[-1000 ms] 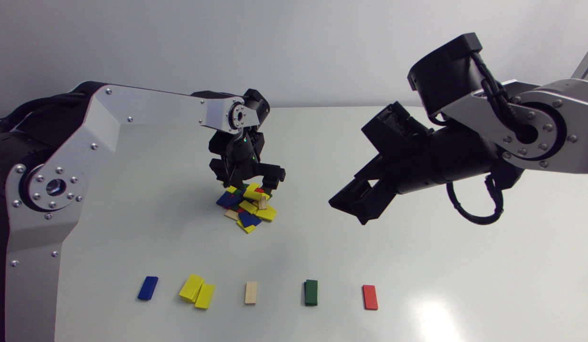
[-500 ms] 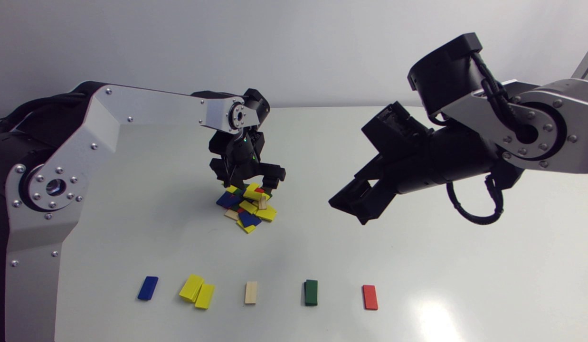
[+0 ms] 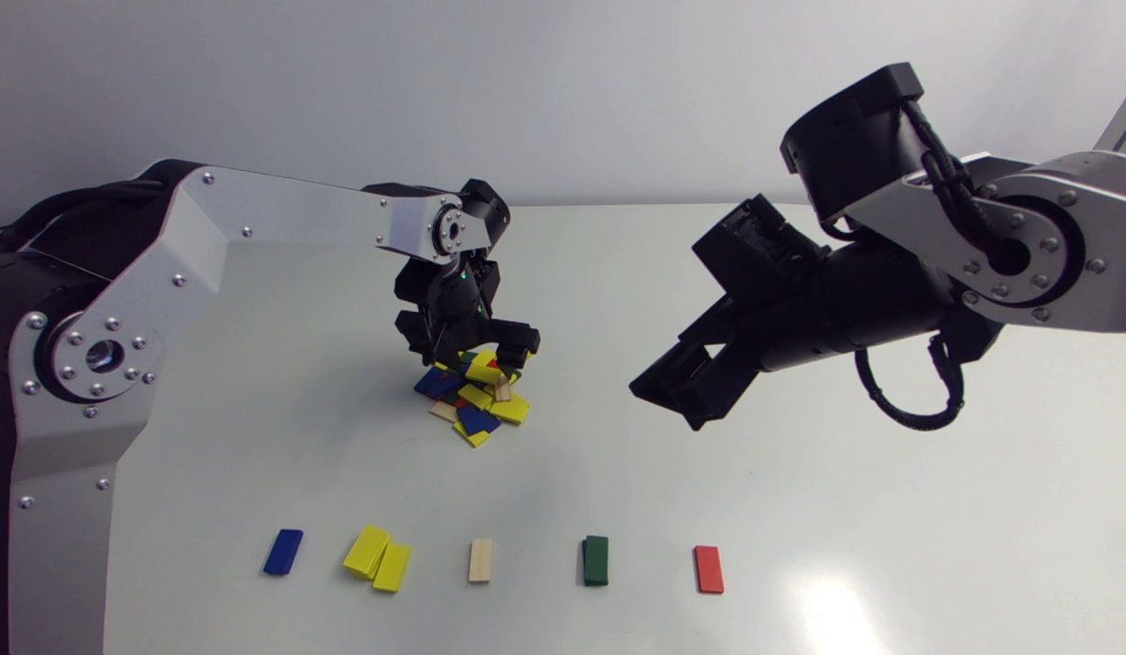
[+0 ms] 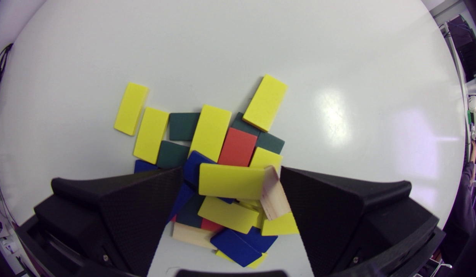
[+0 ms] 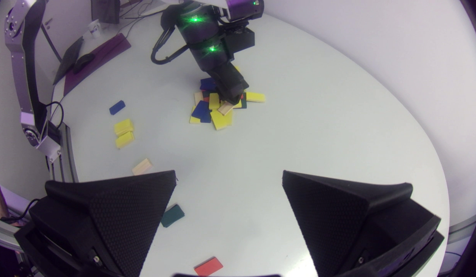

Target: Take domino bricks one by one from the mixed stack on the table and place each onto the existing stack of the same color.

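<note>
White table (image 3: 799,509) glossy; mixed stack (image 3: 473,406) under left end effector (image 4: 230,172), spread apart; right end effector (image 5: 229,175) released

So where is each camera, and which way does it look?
Head view: above the table, looking down; left arm, right arm and mixed pile show.
Left wrist view: on the left arm, facing down onto the pile; left gripper shows.
Right wrist view: on the right arm, facing across the table; right gripper shows.
All three share the pile.

table (image 3: 890,473) | white, smooth top | bright glare patch on it
</note>
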You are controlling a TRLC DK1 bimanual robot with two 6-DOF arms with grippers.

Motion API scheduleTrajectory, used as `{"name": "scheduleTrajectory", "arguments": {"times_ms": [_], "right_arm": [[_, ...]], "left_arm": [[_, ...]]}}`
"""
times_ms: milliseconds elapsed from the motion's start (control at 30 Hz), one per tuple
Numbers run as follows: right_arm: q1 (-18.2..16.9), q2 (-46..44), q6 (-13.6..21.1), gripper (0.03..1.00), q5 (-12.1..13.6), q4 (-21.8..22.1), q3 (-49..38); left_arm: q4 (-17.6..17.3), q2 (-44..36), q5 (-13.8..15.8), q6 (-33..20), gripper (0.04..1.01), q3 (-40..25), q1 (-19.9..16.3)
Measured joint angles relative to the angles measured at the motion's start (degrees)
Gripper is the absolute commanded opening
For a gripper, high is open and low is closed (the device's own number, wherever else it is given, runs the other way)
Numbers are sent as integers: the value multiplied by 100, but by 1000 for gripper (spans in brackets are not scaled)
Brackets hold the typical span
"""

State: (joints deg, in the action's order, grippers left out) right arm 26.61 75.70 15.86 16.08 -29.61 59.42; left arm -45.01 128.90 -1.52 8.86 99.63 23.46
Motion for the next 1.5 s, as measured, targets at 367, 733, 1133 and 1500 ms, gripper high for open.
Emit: {"name": "scheduleTrajectory", "arguments": {"times_ms": [367,733,1133,1500], "right_arm": [[0,0,0,970,0,0,0],[0,0,0,970,0,2,-11],[0,0,0,970,0,2,-15],[0,0,0,970,0,2,-42]], "left_arm": [[0,0,-2,0,731,0,0],[7,0,-2,0,659,-2,0],[157,-11,0,0,520,-114,13],[166,-92,-2,-2,557,-195,17]]}}
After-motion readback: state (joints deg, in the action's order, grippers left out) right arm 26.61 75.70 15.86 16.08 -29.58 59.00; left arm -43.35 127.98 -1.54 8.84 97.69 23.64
